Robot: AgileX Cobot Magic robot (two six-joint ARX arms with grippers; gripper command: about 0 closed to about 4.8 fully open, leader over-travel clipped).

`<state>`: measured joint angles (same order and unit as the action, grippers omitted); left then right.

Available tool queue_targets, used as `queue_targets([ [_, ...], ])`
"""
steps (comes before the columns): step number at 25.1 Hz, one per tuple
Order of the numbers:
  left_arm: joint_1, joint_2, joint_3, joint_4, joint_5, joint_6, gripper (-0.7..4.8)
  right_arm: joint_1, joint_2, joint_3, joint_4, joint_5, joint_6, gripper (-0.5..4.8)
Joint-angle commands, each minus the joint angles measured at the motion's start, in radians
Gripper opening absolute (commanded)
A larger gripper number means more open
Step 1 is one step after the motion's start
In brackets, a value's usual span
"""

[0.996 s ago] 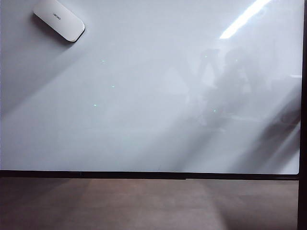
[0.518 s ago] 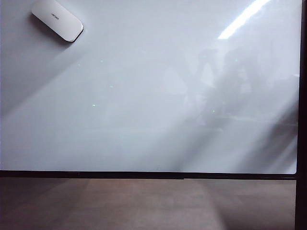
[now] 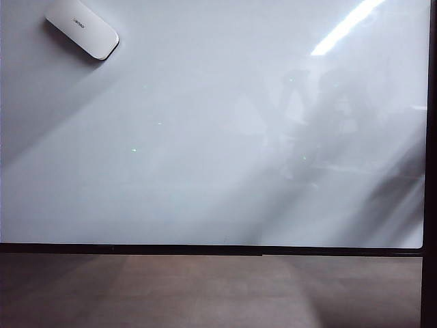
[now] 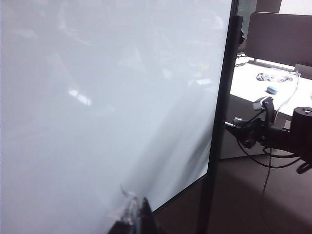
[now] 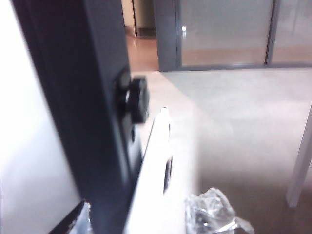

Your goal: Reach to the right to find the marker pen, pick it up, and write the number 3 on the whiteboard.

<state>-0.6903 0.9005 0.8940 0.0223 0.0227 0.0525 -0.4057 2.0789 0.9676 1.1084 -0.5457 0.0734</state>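
Note:
The whiteboard (image 3: pixel 218 137) fills the exterior view, glossy white in a thin black frame; no number 3 shows on it, and neither gripper is in that view. In the right wrist view the marker pen (image 5: pixel 157 161), long and white with a pointed end, lies just outside the board's black frame (image 5: pixel 92 122). My right gripper (image 5: pixel 146 220) is open; its fingers stand wide apart, with the frame and the pen between them. My left gripper (image 4: pixel 137 214) hangs close to the whiteboard (image 4: pixel 97 107) near its frame, fingertips together and holding nothing.
A white rounded eraser (image 3: pixel 82 29) sticks to the board's upper left corner. A brown-grey surface (image 3: pixel 205 294) runs below the board. Beyond the frame (image 4: pixel 222 122) the left wrist view shows the right arm (image 4: pixel 278 136), a desk and floor.
The exterior picture has shifted slightly to the left, and the dim reflections at the board's right have moved a little. The eraser stays in place.

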Motion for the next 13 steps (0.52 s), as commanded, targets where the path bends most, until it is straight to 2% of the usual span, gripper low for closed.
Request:
queue_targets([
  [1, 0.0, 0.001, 0.003, 0.009, -0.002, 0.003, -0.05, -0.001, -0.037, -0.037, 0.022, 0.006, 0.005, 2.52],
  [6, 0.0, 0.002, 0.003, 0.008, -0.001, 0.003, -0.05, 0.004, -0.043, -0.046, 0.061, 0.084, -0.005, 2.52],
  [13, 0.0, 0.002, 0.002, 0.008, -0.003, 0.003, -0.05, 0.019, 0.008, 0.014, 0.07, 0.084, -0.007, 2.53],
])
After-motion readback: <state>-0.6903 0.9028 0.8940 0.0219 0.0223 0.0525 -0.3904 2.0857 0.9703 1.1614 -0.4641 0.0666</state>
